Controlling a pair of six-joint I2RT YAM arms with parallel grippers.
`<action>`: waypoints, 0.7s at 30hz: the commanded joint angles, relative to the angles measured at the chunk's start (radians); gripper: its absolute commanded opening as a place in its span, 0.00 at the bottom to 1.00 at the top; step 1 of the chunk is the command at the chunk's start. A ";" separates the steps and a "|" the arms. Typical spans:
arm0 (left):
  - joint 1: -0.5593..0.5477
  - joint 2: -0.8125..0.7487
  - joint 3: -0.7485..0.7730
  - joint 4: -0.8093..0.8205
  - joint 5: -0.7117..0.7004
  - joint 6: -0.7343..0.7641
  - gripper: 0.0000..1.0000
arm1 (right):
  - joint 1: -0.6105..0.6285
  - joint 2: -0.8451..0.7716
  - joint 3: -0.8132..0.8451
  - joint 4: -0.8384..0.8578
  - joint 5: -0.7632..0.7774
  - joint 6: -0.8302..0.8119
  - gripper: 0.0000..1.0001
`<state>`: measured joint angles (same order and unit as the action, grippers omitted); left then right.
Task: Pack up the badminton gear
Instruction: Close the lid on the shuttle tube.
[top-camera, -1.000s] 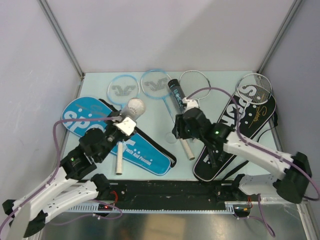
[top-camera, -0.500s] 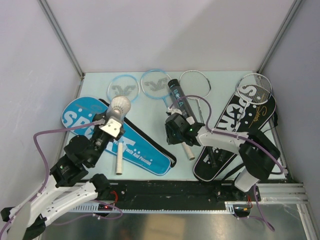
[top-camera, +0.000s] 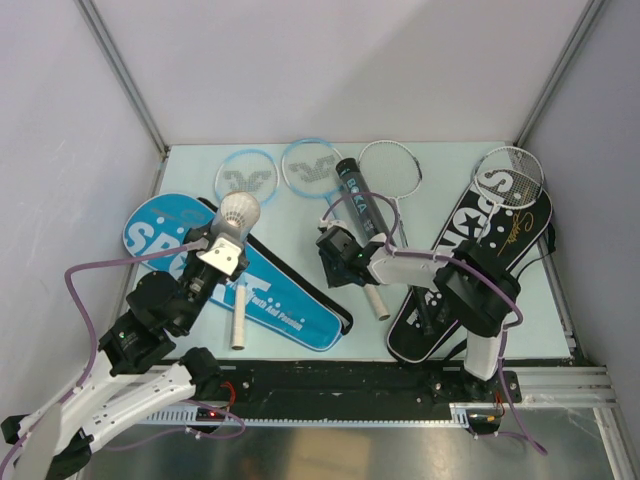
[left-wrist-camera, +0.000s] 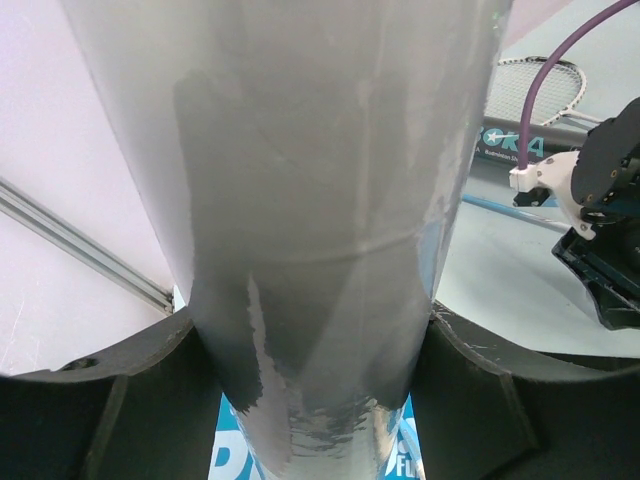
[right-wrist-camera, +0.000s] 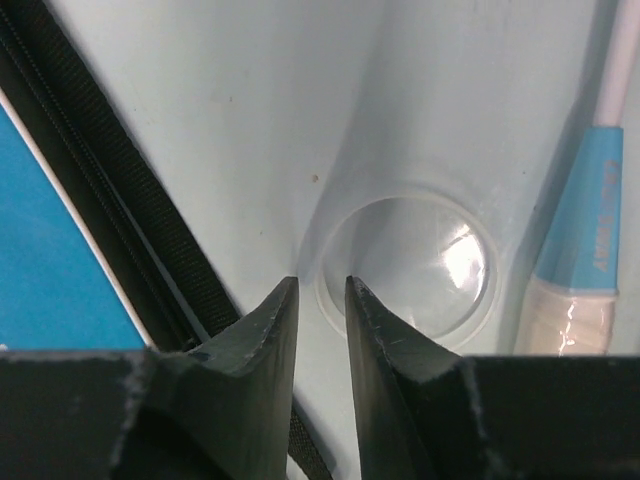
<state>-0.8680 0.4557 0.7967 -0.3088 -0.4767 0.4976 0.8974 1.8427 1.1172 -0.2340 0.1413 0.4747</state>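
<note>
My left gripper (top-camera: 222, 252) is shut on a white tube (top-camera: 238, 213) and holds it tilted above the blue "SPORT" cover (top-camera: 160, 230). In the left wrist view the tube (left-wrist-camera: 320, 200) fills the frame between the fingers. My right gripper (top-camera: 335, 262) is low over the table, its jaws a narrow gap apart. In the right wrist view its tips (right-wrist-camera: 320, 287) straddle the left rim of a clear round lid (right-wrist-camera: 410, 265) lying flat. The black tube (top-camera: 355, 195) lies behind it. A shuttlecock shows at the top of the white tube.
Two light-blue rackets (top-camera: 245, 178) (top-camera: 312, 165) and a silver racket (top-camera: 390, 165) lie at the back. Another silver racket (top-camera: 510, 172) rests on the black "SPORT" cover (top-camera: 470, 250). White racket grips (top-camera: 238, 320) (top-camera: 372, 298) lie near. The blue cover's zipper edge (right-wrist-camera: 110, 230) runs left of the lid.
My right arm swung left and came down over the lid. My left gripper drew back to the left with the white tube, then held still.
</note>
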 joint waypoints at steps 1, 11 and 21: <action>0.001 -0.004 0.044 0.066 -0.005 0.009 0.55 | 0.010 0.052 0.041 0.006 0.054 -0.035 0.27; 0.003 0.020 0.033 0.065 0.015 -0.008 0.54 | 0.008 -0.088 0.040 0.005 -0.007 -0.035 0.00; 0.001 0.060 0.020 0.058 0.101 -0.043 0.54 | -0.027 -0.473 0.041 0.014 -0.075 -0.063 0.00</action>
<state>-0.8680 0.5030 0.7967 -0.3088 -0.4362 0.4805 0.8833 1.5223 1.1393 -0.2516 0.0967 0.4366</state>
